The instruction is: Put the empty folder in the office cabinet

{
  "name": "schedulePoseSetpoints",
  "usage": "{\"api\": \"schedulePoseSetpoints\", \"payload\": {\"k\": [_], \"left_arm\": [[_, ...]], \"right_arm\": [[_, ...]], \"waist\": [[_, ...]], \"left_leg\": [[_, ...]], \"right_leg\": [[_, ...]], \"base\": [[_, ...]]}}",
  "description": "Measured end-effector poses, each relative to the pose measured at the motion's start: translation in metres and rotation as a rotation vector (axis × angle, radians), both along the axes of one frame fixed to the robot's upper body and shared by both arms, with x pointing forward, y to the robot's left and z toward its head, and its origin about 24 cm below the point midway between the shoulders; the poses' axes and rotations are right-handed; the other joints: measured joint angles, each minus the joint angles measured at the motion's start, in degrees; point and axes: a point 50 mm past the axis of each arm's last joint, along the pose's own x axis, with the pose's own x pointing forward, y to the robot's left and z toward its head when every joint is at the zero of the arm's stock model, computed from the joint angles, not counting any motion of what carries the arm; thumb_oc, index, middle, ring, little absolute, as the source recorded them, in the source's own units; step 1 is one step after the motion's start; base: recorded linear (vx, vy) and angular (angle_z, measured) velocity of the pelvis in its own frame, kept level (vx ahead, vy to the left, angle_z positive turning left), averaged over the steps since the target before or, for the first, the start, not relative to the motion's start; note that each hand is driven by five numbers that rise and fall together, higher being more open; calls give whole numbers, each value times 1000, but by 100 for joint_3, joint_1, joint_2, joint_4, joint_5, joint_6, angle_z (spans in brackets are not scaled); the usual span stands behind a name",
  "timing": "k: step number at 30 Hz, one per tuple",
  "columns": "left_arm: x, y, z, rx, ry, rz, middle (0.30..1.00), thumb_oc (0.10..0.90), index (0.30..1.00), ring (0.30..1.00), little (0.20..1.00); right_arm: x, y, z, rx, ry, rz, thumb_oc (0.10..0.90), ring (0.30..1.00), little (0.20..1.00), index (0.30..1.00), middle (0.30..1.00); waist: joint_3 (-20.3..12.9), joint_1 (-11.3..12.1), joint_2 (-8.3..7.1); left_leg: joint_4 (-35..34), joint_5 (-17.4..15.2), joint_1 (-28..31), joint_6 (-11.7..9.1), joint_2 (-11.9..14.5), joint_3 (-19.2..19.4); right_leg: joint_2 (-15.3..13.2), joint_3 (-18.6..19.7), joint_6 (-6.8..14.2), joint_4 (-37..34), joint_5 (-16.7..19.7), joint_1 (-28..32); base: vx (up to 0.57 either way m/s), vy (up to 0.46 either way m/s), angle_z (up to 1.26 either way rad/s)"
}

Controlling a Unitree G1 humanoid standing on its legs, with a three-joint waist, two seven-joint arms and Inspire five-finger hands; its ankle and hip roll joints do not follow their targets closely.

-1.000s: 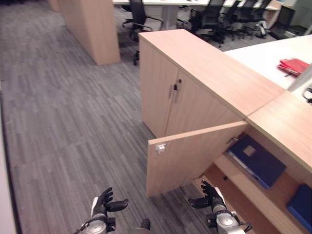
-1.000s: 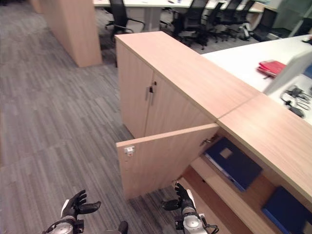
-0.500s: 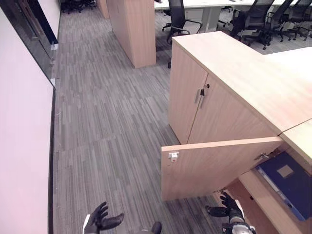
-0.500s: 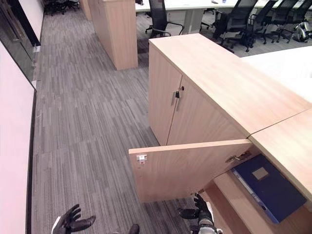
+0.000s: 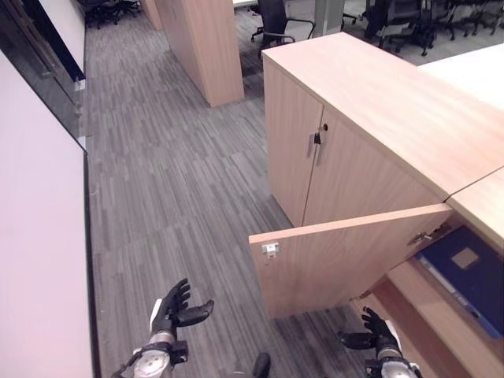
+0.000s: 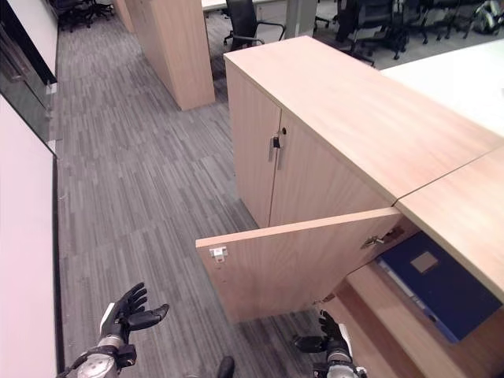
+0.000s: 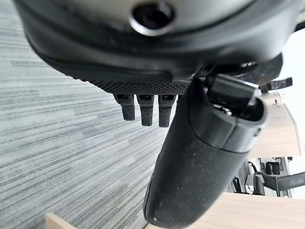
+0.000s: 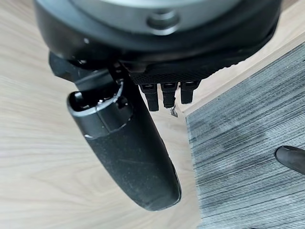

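Blue folder (image 6: 429, 282) lies shelved behind open door (image 6: 299, 260); hands empty.

Grey striped carpet (image 5: 173, 197) covers an open-plan office. A tall wood partition (image 5: 206, 47) stands on it, with black chairs (image 5: 277, 17) just beside and desks (image 6: 236, 4) behind. A white wall (image 5: 39, 260) with a dark glass panel (image 5: 35, 55) runs well apart from the partition.

One blue folder (image 6: 441, 285) (on shelf), two cabinets (image 6: 331, 118), two hands (image 5: 177, 307).
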Motion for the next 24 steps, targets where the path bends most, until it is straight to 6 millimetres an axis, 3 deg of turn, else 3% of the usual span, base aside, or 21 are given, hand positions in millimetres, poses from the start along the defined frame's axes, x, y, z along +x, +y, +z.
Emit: {"api": "schedulePoseSetpoints", "payload": {"k": [2,3,4,5,6,7,9,11,15,16,18,19,20,22,24], "left_arm": [[5,0,3,1,-18,-2,900,800,900,900,900],[9,0,5,3,-27,-7,900,800,900,900,900],[14,-1,7,3,-40,-11,900,800,900,900,900],[17,-2,9,3,-55,-17,900,800,900,900,900],[27,-8,14,-4,-89,-41,900,800,900,900,900],[42,-15,22,-6,-129,-78,900,800,900,900,900],[50,-11,29,10,-158,-73,900,800,900,900,900],[47,-6,28,29,-141,-66,900,800,900,900,900],[43,-5,25,44,-121,-81,900,800,900,900,900],[44,-4,24,55,-113,-84,900,800,900,900,900],[46,-8,23,56,-105,-111,900,800,900,900,900],[45,-8,22,55,-103,-111,900,800,900,900,900],[44,-7,22,56,-99,-104,900,800,900,900,900],[41,-2,21,64,-93,-95,900,800,900,900,900],[33,-3,14,53,-58,-91,900,800,900,900,900]], "right_arm": [[11,-3,5,-15,-14,24,800,900,900,900,900],[17,-4,10,-20,-39,34,800,900,900,900,900],[22,-9,16,-33,-64,47,800,900,900,900,900],[23,-11,18,-40,-74,48,800,900,900,900,900],[21,-20,21,-60,-78,29,800,900,900,900,900],[16,-30,21,-65,-70,-28,800,900,900,900,900],[11,-19,14,-22,-53,-47,800,900,900,900,900],[7,0,5,45,-38,-42,800,900,900,900,900],[-1,30,-6,140,3,-18,800,900,900,900,900],[-2,36,-8,162,6,-30,800,900,900,900,900],[-4,37,-10,177,19,-42,800,900,900,900,900],[-4,39,-11,183,21,-39,800,900,900,900,900],[-3,41,-11,191,19,-30,800,900,900,900,900],[-2,44,-10,197,15,-18,800,900,900,900,900],[3,36,-7,172,4,-14,800,900,900,900,900]], "waist": [[91,-39,-140],[144,-139,-237],[150,-358,-292],[141,-495,-249],[95,-738,-113],[70,-893,-10],[36,-899,-334],[7,-878,-525],[13,-851,-509],[23,-822,-502],[36,-797,-401],[35,-747,-390],[32,-638,-390],[-36,-468,-495],[-112,-466,-346]], "left_leg": [[195,-316,-20,-407,-47,143],[870,-643,-101,-458,17,234],[1687,-1043,-44,-644,299,243],[1845,-1185,99,-719,544,288],[1332,-1256,541,-839,1000,404],[496,-1388,961,-636,967,610],[285,-1183,1091,-507,684,711],[285,-1205,1155,-346,506,846],[133,-1137,1290,-111,260,920],[314,-1132,1154,-66,173,958],[455,-1143,1025,-48,217,871],[474,-1145,1024,-46,266,897],[487,-1145,1017,-51,383,928],[413,-1108,1011,-198,463,974],[283,-1051,1037,-303,659,1033]], "right_leg": [[-177,144,-108,-22,96,-120],[-321,125,-145,34,182,-147],[-442,164,-124,107,176,-109],[-435,176,-85,183,164,-98],[-417,149,54,287,151,-110],[-497,189,178,395,200,-164],[-778,294,251,506,304,-319],[-983,336,304,618,434,-378],[-1228,324,388,1065,600,-642],[-1243,708,444,1192,690,-760],[-1205,1064,630,1238,806,-772],[-1154,1023,683,1242,754,-771],[-1020,890,709,1350,448,-758],[-832,693,483,1135,51,-693],[-555,694,323,700,258,-566]], "base": [[-166,129,-39],[-177,178,-35],[-91,130,-17],[-66,145,10],[-51,114,21],[-70,158,19],[-105,159,-18],[-107,108,-38],[-162,109,-12],[-148,91,13],[-97,50,25],[-66,12,2],[-25,-17,-10],[42,-42,-18],[32,-74,-26]]}}
